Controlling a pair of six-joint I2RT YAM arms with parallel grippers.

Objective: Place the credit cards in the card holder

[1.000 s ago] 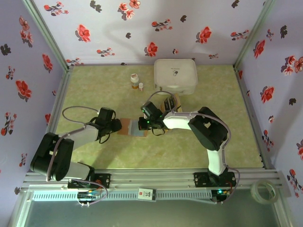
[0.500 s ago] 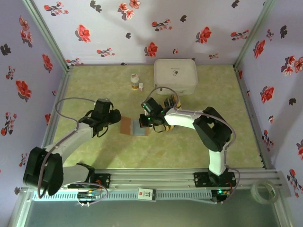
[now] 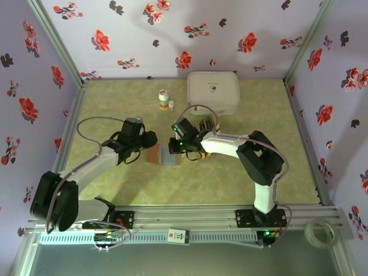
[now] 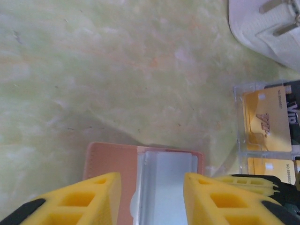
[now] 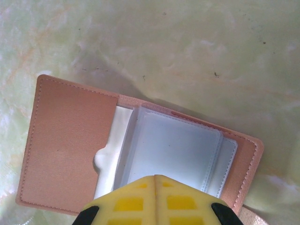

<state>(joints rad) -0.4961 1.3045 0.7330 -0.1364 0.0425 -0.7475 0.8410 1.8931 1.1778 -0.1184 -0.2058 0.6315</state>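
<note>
The card holder [image 5: 70, 150] lies open and flat on the green table, its reddish-brown flap to the left and its clear grey sleeves [image 5: 178, 150] to the right. My right gripper [image 5: 155, 180] is shut, its tips most likely pinching the near edge of the sleeves. My left gripper [image 4: 151, 197] is open and hovers well above the card holder [image 4: 112, 159], one yellow finger [image 4: 89, 199] on each side of the sleeves. The credit cards, a gold one [image 4: 267, 124] and a black one [image 4: 293, 108], lie in a clear case to the right. From above, the card holder [image 3: 155, 154] sits between both grippers.
A large white rounded box [image 3: 213, 91] stands at the back, with its corner [image 4: 267, 23] close to the card case. Two small bottles [image 3: 163, 98] stand left of it. Flowered walls close the table on three sides.
My left arm has swung right and away from its base, bringing its gripper over the card holder's left half. The right gripper has stayed shut on the sleeves.
</note>
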